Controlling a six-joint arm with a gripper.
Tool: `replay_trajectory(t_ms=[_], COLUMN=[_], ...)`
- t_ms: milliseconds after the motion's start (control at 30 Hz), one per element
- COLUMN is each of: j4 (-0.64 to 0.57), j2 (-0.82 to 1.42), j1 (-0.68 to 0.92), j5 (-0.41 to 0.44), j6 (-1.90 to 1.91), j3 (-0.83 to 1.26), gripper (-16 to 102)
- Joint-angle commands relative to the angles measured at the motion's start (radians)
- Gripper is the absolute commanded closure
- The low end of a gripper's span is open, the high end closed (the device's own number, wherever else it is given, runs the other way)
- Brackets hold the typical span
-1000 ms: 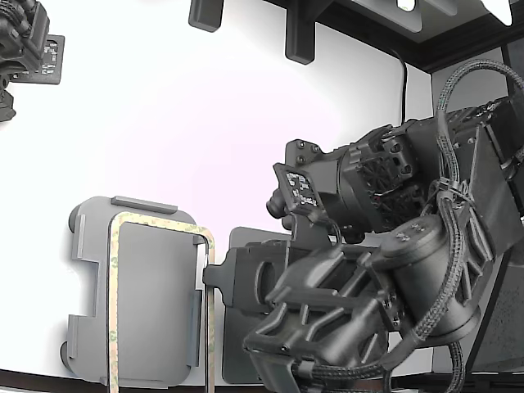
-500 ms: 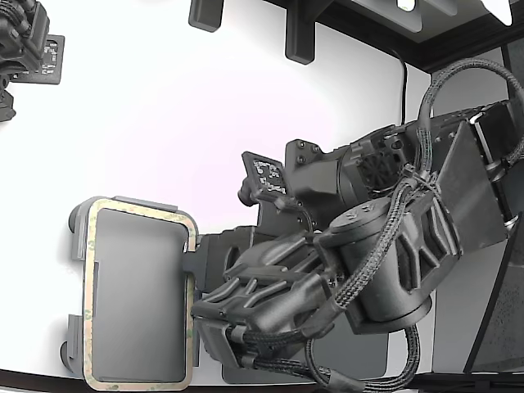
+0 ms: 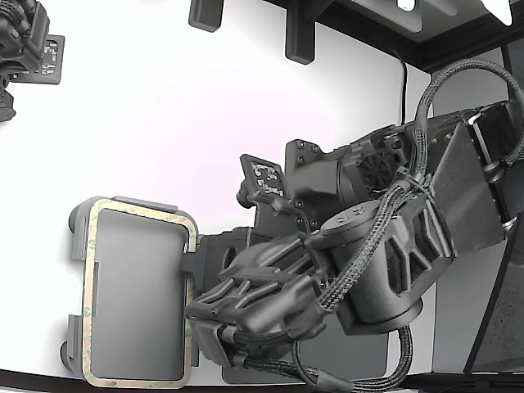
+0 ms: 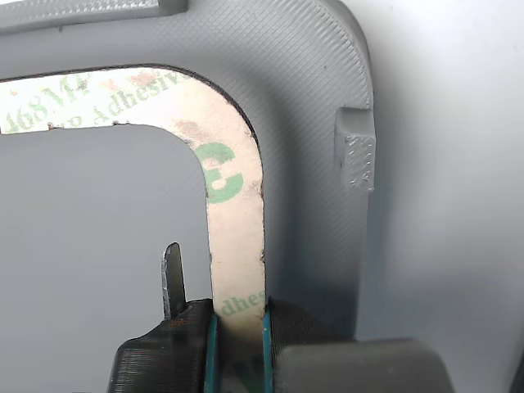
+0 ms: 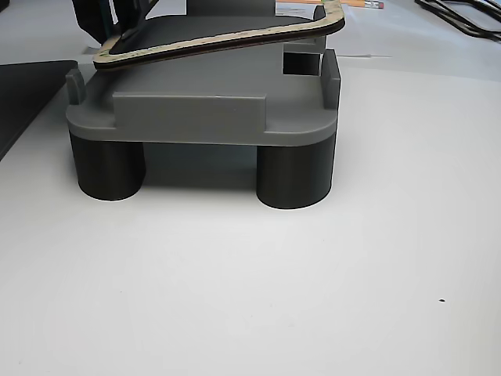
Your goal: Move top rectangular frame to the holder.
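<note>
Holder (image 3: 135, 299) carries the tan frame (image 3: 88, 286) tilted above its tray, the frame's 3 o'clock rail in the exterior view pinched between the gripper (image 4: 237, 327) pads. A darker grey mat (image 3: 360, 356) lies at 3 o'clock, mostly hidden beneath the arm.

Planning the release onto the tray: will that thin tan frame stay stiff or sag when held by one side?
The frame, pinched by the gripper on one side, spans the holder tilted with little droop, so probably fairly stiff. Its thin strip looks light and could flex if pushed.
</note>
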Motion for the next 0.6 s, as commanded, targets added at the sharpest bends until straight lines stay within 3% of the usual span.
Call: replay_trajectory(t_ms=[0,567], j4=[-0.002,0.002], j2=[0.015,-0.009], j1=[-0.015,-0.015], j5=[0.002,-0.009], j6=[0.008,0.018], j3=[-0.015,-0.009], gripper=[97,97])
